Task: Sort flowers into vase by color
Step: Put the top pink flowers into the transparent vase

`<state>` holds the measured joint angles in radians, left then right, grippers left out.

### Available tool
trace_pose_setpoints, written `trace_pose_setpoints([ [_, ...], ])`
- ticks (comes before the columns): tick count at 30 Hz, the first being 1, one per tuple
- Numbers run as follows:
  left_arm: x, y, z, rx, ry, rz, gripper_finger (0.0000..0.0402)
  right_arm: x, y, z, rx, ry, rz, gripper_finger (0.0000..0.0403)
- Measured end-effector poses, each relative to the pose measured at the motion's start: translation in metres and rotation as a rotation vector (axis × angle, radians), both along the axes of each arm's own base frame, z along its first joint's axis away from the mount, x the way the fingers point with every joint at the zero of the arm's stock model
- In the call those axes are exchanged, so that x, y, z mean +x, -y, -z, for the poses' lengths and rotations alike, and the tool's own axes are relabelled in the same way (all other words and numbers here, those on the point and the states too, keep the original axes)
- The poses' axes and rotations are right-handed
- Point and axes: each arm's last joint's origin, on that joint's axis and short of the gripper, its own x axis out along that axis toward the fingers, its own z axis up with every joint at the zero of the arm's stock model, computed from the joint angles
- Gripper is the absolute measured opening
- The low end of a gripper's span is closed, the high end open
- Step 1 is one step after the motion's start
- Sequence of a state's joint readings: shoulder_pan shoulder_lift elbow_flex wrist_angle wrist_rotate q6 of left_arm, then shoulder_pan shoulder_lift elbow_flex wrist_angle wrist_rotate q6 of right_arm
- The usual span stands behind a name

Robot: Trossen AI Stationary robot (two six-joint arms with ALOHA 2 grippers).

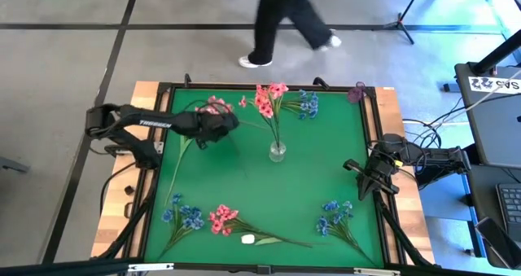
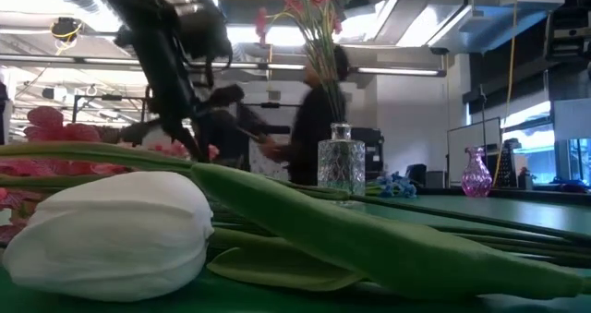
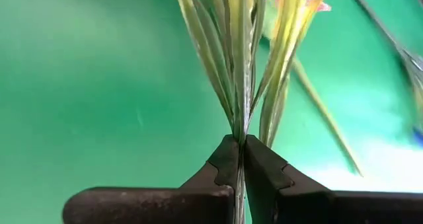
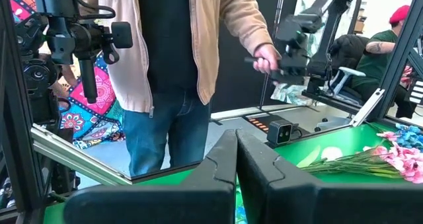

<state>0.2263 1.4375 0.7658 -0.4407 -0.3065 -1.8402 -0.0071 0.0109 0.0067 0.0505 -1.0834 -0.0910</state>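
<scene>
Flowers lay scattered over the green table (image 1: 244, 178): thin green stems topped with small clustered blooms. The left gripper (image 3: 239, 159) was clenched on the stem of a pink sprig (image 1: 213, 107) near the far left part of the table, its leaves fanning out past the closed fingertips (image 3: 225, 159). A clear glass vase (image 1: 278, 151) stood near the middle, holding pink flowers (image 1: 269, 97) upright. A blue cluster (image 1: 308, 103) lay just beside those blooms. Along the near edge lay a blue sprig (image 1: 183, 217), a pink sprig with a white bud (image 1: 248, 238), and another blue sprig (image 1: 335, 217). A small purple vase (image 1: 356, 92) stood at the far right corner. The right gripper (image 4: 236, 159) waited at the right edge, fingers pressed together on nothing. Bare green surface lay between the clear vase and the near row.
</scene>
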Motion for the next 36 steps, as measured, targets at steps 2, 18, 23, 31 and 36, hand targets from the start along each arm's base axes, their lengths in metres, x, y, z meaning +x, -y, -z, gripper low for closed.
trace_pose_setpoints([
  [2,0.0,0.017,-0.006,0.015,0.015,0.041,0.0008,0.0,0.0,0.0,0.0,0.0,0.0,0.0008],
  [18,-0.055,0.107,-0.057,0.017,0.086,0.307,0.0008,0.01,0.011,-0.008,0.1,-0.027,0.556,0.0008],
  [23,-0.078,0.103,-0.07,0.083,0.038,0.442,0.0008,0.012,0.015,-0.008,0.222,-0.113,0.695,0.0008],
  [31,-0.09,0.089,-0.114,0.36,0.065,0.552,0.0008,0.011,0.019,-0.02,0.369,-0.045,0.795,0.0008],
  [36,-0.093,0.084,-0.157,0.568,0.023,0.646,0.0008,0.001,0.019,-0.048,0.704,0.052,0.649,0.0008],
])
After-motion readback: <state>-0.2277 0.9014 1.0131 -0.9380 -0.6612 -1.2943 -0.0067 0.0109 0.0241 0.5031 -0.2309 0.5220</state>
